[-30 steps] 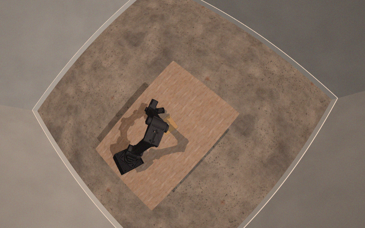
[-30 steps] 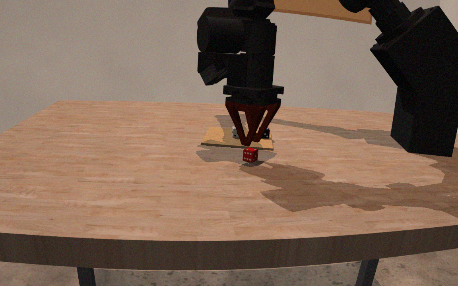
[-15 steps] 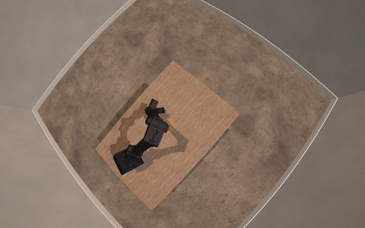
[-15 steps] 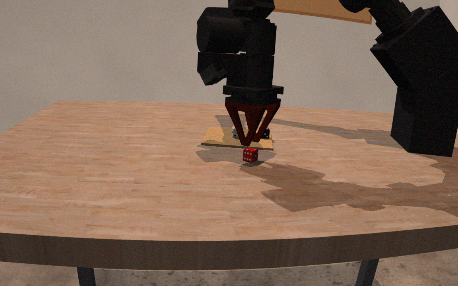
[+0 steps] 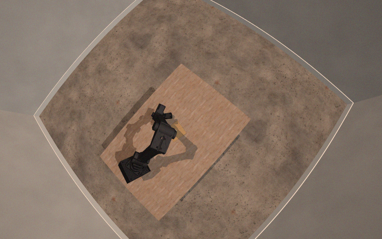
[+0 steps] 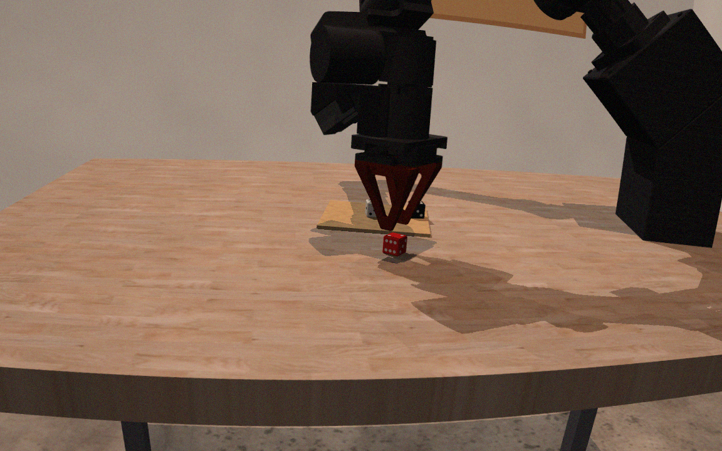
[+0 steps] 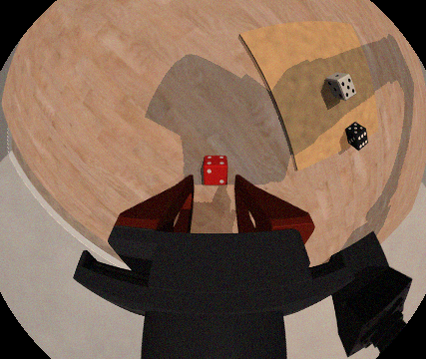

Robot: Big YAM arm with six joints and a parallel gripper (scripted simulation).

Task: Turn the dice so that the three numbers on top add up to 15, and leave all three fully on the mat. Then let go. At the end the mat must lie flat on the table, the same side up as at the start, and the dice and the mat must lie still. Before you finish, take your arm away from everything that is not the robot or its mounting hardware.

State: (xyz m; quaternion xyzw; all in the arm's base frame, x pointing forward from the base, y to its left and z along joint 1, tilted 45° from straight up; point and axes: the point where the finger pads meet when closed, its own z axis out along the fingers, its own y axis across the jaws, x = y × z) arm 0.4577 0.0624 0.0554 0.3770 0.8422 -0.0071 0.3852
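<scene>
The red die (image 6: 394,245) (image 7: 215,170) rests on the table just off the mat (image 5: 181,128) (image 6: 331,213) (image 7: 292,41). Its top seems to show four; a six faces the exterior view. My gripper (image 6: 397,225) (image 7: 213,181) is partly open and empty, its fingertips just above the red die. The white die (image 6: 370,209) (image 7: 340,86) lies on the mat, its top seeming to show several pips. The black die (image 6: 420,210) (image 7: 356,136) lies on the mat near an edge; its top number is hard to read, perhaps five. The arm hides the dice in the top view.
The mat lies flat on the wooden table (image 5: 210,104) (image 6: 156,269) (image 7: 88,80). The arm's base (image 5: 134,168) stands near one table edge. Arm shadows cross the mat and the table. The table's near edge (image 6: 352,398) runs across the exterior view.
</scene>
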